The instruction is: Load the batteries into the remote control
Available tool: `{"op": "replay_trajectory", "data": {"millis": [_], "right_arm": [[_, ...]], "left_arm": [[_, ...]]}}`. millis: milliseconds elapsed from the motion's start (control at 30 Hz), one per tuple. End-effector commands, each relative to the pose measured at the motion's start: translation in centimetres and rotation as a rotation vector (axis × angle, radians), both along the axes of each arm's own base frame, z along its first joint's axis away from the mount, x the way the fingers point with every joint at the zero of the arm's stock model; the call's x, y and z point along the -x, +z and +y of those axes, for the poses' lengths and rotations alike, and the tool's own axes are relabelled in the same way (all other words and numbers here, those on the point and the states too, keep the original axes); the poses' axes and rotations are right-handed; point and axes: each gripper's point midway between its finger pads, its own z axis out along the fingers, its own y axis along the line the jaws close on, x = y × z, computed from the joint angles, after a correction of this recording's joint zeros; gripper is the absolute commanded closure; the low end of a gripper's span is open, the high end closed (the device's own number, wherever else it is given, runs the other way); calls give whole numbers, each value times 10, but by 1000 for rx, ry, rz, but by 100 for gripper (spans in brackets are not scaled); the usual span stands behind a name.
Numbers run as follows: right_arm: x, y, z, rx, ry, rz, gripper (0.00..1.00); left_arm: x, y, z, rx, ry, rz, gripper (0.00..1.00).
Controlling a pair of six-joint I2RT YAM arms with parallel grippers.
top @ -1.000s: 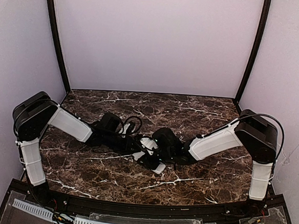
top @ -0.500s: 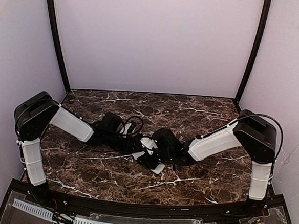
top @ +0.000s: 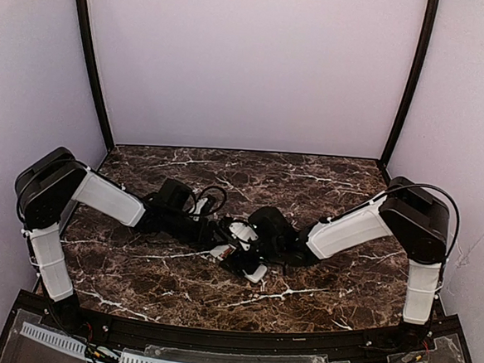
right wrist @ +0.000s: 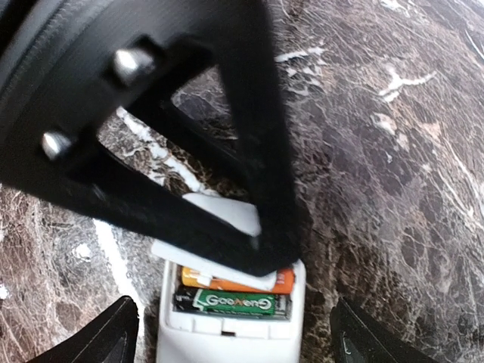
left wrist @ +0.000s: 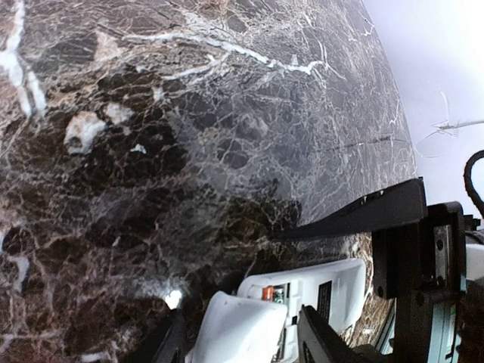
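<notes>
Top external view: your two arms reach inward over the dark marble worktop (top: 325, 187) and meet near its middle, the left arm (top: 108, 199) from one side and the right arm (top: 346, 230) from the other, wrists almost touching.

Right wrist view: the right gripper (right wrist: 238, 336) stands wide open. The remote control (right wrist: 231, 342) lies back-up on the worktop directly beneath it, between the fingers but touching neither.

The left gripper (left wrist: 240, 340) has its fingers partly apart around a white piece (right wrist: 219, 215), perhaps the compartment lid. You cannot tell whether it grips that piece or only brackets it.

Inside the remote's recess the batteries (right wrist: 227, 301) lie side by side. The orange one (right wrist: 284, 280) is farther from the right gripper and the dark green one (right wrist: 261, 304) nearer.

Loading looks done; fitting the lid appears to remain.
</notes>
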Motion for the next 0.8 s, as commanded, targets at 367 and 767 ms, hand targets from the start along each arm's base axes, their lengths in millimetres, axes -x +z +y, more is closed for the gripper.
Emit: {"op": "replay_trajectory", "data": {"millis": [367, 767], "right_arm": [[0, 21, -13, -60, 88, 76, 14], [10, 10, -22, 4, 144, 81, 18]], "left_arm": [[29, -49, 52, -184, 35, 165, 52], [33, -55, 49, -200, 7, 187, 60]]}}
